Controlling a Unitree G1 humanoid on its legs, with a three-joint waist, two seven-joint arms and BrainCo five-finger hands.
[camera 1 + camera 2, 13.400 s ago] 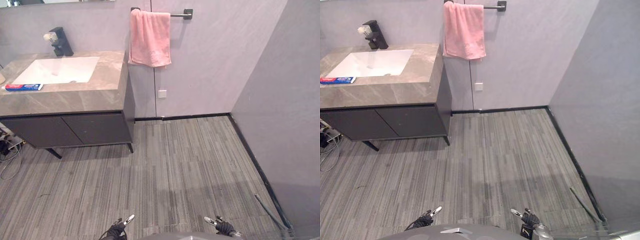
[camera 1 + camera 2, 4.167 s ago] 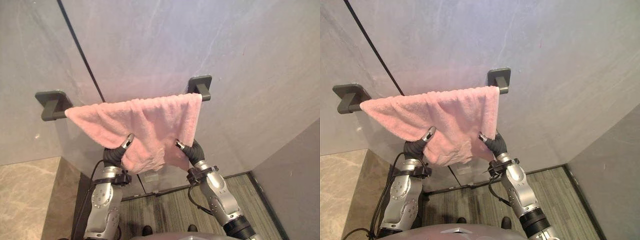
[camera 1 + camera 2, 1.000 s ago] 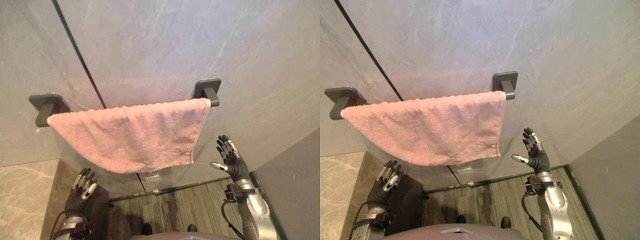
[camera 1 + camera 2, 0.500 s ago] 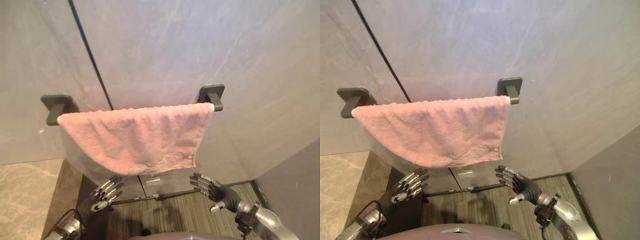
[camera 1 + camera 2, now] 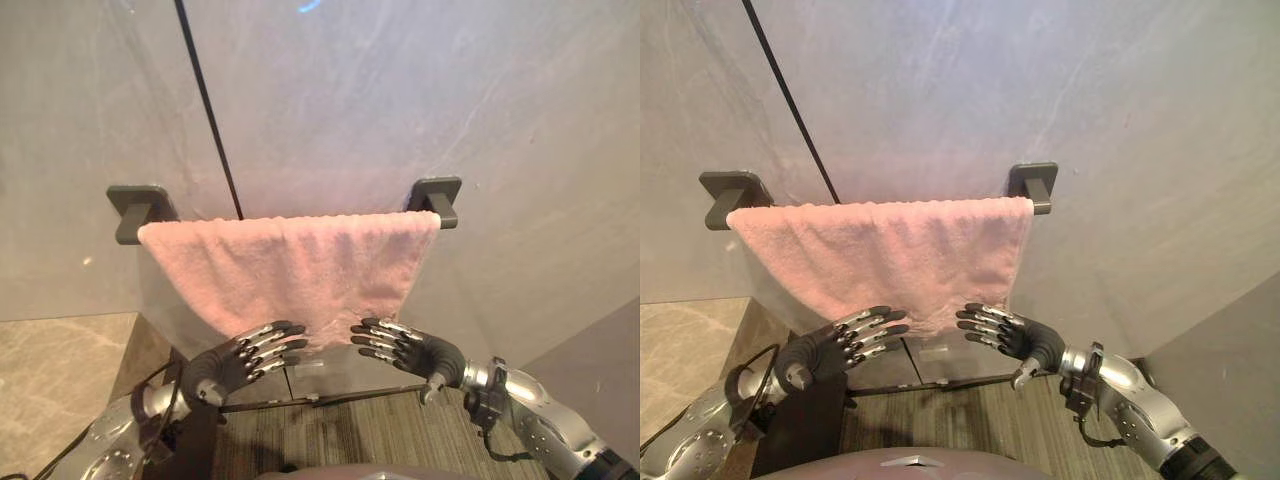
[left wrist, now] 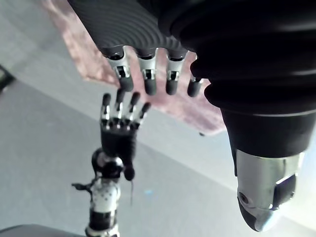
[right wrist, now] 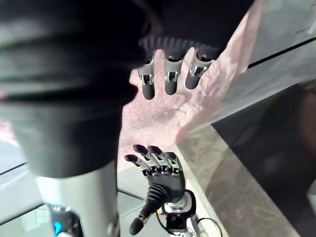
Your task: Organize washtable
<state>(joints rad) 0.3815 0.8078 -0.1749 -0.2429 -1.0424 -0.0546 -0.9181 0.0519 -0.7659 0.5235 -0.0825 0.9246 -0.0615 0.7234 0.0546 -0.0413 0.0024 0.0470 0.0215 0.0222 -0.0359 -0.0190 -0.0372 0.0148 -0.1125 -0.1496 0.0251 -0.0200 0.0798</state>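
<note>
Pink towel (image 5: 290,265) draped over the wall-mounted towel bar (image 5: 438,200), long axis level along the wall, left to right.
Its loose edge hangs downward, lowest near the middle. Left hand (image 5: 225,362) and right hand (image 5: 425,352) are raised below it, fingers straight and spread, grasping nothing, tips at the lower edge; contact cannot be told. The eye views take in both dark brackets (image 5: 135,205); each wrist view looks past its own fingers to the opposite hand.
</note>
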